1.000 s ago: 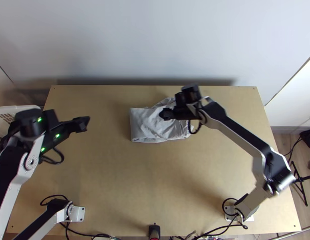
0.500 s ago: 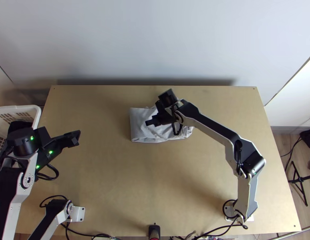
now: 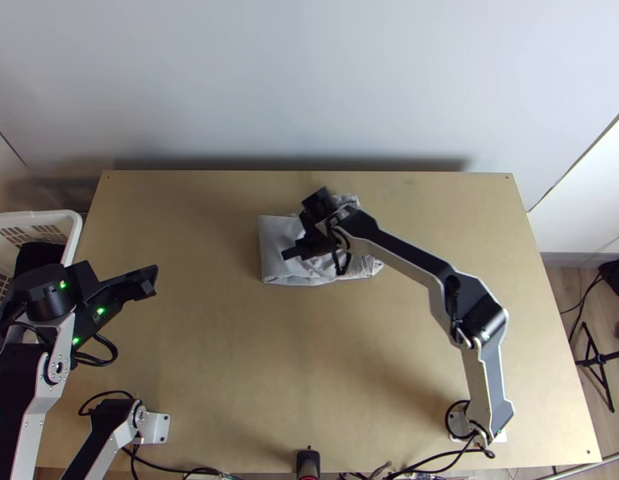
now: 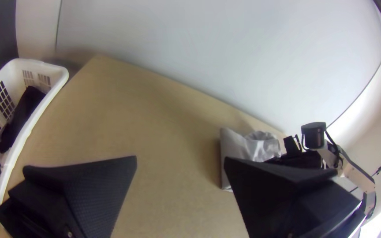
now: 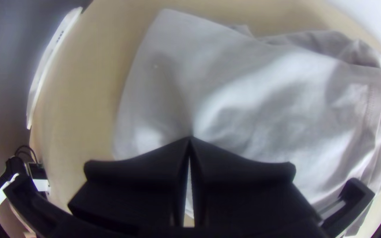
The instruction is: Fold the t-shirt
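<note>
In the top view my right gripper (image 3: pixel 289 254) is over the left part of the light grey t-shirt (image 3: pixel 276 240), which lies folded into a rough rectangle with a bunched far edge. Seen in the right wrist view, the same gripper (image 5: pixel 189 138) is shut, its tips together against or just above the wrinkled cloth (image 5: pixel 261 97). My left gripper (image 3: pixel 153 280) is off to the left of the shirt, above the table. In the left wrist view the left gripper (image 4: pixel 181 159) stands open with nothing between its fingers; part of the shirt (image 4: pixel 232 147) is hidden behind one finger.
A white basket (image 3: pixel 72 228) holding something dark stands at the table's left edge. The pale wall (image 3: pixel 309 80) rises behind the far edge. Cables and a small black device (image 3: pixel 308 462) are at the near edge.
My right gripper has moved left over the shirt. The left gripper has shifted toward the near edge and slightly left. The shirt's left part looks unchanged.
</note>
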Controlling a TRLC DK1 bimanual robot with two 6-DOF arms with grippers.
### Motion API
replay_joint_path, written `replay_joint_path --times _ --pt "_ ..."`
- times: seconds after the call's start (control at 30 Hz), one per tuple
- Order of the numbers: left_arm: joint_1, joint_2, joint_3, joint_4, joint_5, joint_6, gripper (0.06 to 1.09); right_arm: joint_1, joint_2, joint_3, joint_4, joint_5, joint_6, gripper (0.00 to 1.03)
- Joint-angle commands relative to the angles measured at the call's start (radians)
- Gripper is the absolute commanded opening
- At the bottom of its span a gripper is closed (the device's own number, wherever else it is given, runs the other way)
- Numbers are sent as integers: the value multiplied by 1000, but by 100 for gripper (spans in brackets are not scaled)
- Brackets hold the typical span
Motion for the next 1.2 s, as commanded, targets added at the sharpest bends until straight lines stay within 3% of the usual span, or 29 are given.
replay_joint_path --times 0.0,0.2,0.57,0.83,1.17 --pt "18 0 -3 26 0 3 102 27 88 27 16 38 9 3" --pt "81 -23 19 1 5 55 102 7 93 22 17 92 8 3" --pt "114 -15 36 -10 41 106 102 -151 2 -99 42 184 -24 3" --pt "116 -17 14 -5 46 98 102 -325 -148 -274 74 208 -100 3" --pt "114 -17 -3 1 55 92 102 -582 -229 -301 95 213 -202 3"
